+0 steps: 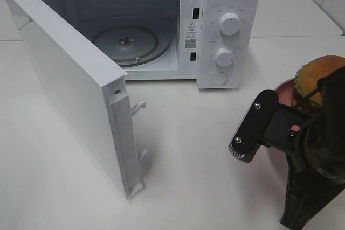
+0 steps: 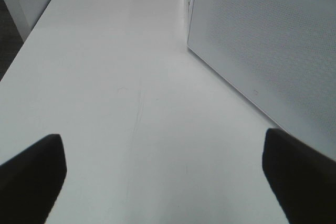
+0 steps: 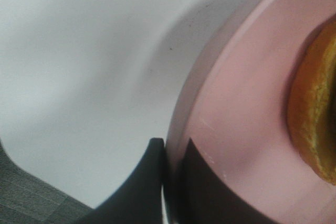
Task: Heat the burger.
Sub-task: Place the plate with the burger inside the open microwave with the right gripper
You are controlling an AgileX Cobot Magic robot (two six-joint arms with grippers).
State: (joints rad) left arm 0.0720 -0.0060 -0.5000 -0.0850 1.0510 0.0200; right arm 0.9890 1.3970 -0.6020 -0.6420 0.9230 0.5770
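Burger (image 1: 319, 74): glossy round bun, lettuce frill, sits on smooth pink plate (image 3: 247, 103), right side, just right of white microwave (image 1: 229, 4). R gripper (image 3: 172, 182) pinched on plate rim. L gripper (image 2: 163, 179) fingers spread wide, holding nothing, over matte white table (image 2: 115, 77). Door (image 1: 70, 84) open; round glass turntable (image 1: 126, 44) inside.

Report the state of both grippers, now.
Left gripper: open, holding nothing.
Right gripper: closed on the rim of the pink plate.
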